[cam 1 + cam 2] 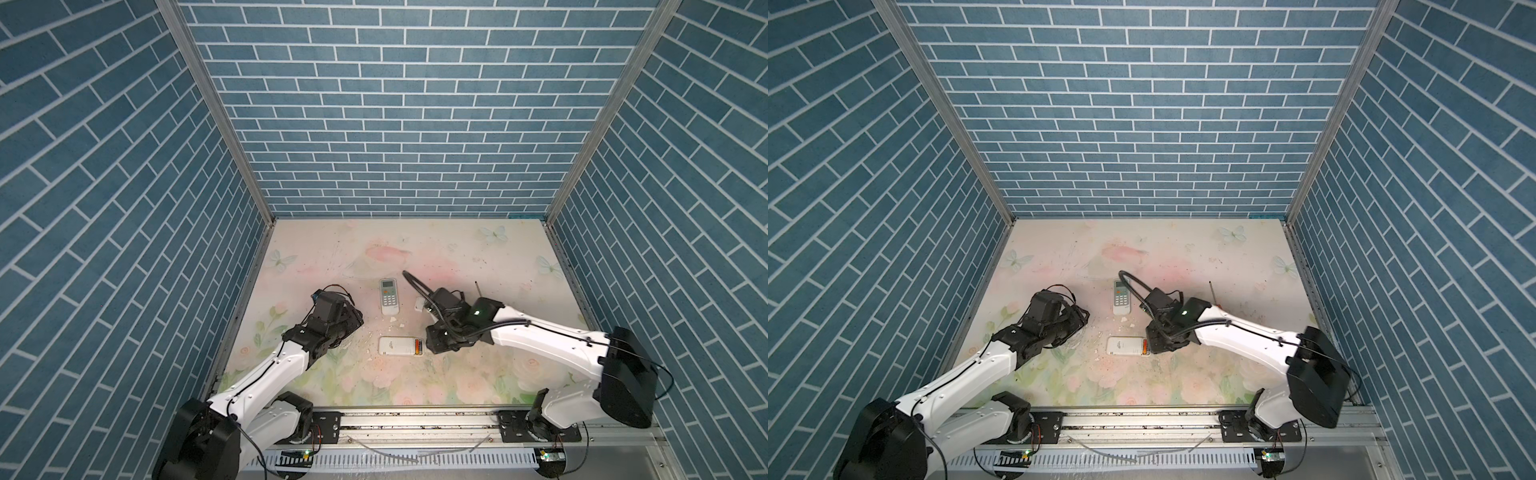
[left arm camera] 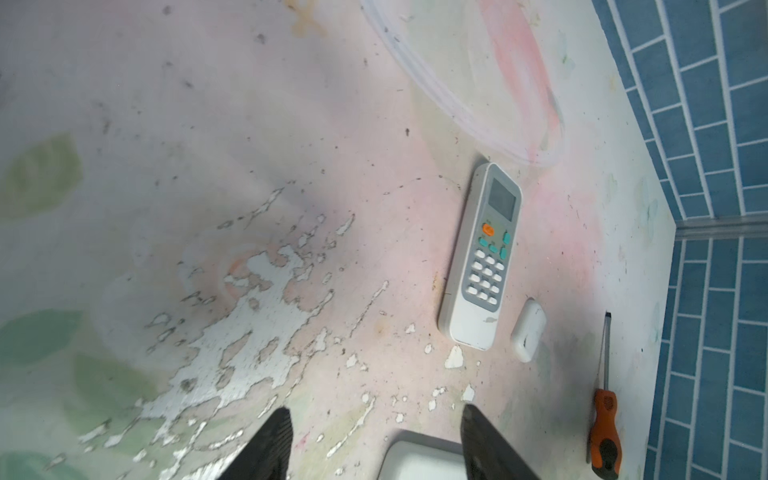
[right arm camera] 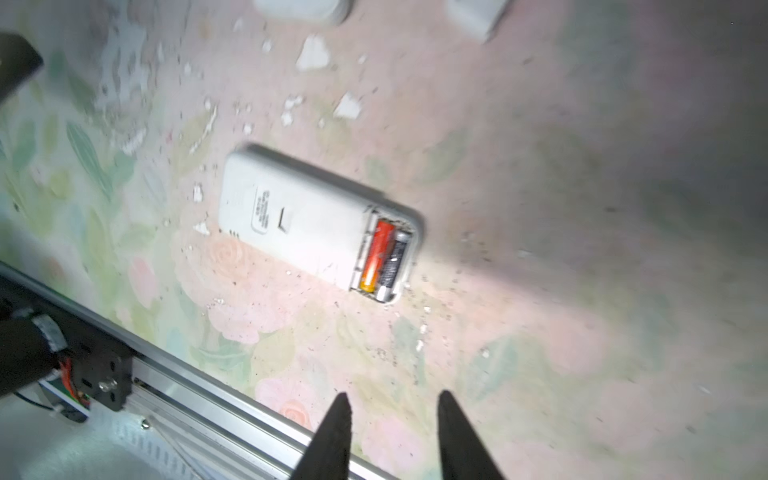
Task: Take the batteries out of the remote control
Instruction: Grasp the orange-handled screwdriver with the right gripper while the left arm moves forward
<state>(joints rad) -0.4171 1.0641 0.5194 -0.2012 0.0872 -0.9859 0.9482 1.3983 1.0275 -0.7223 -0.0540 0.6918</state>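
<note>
A white remote control (image 1: 397,346) (image 1: 1123,345) lies face down near the middle of the table, its battery bay uncovered at its right end. Two batteries sit side by side in the bay, one orange (image 3: 379,251) and one black (image 3: 395,259). My right gripper (image 3: 392,397) (image 1: 433,350) hovers just right of that end, open and empty. On the other side, my left gripper (image 2: 374,413) (image 1: 356,328) is open over bare table, the remote's other end (image 2: 419,457) showing beside one finger.
A second white remote (image 1: 390,296) (image 2: 484,257) lies face up behind the first. A small white cover (image 1: 419,304) (image 2: 528,330) rests to its right. An orange-and-black screwdriver (image 2: 604,432) (image 1: 1212,291) lies beyond that. The metal rail (image 3: 187,382) runs along the table's front edge.
</note>
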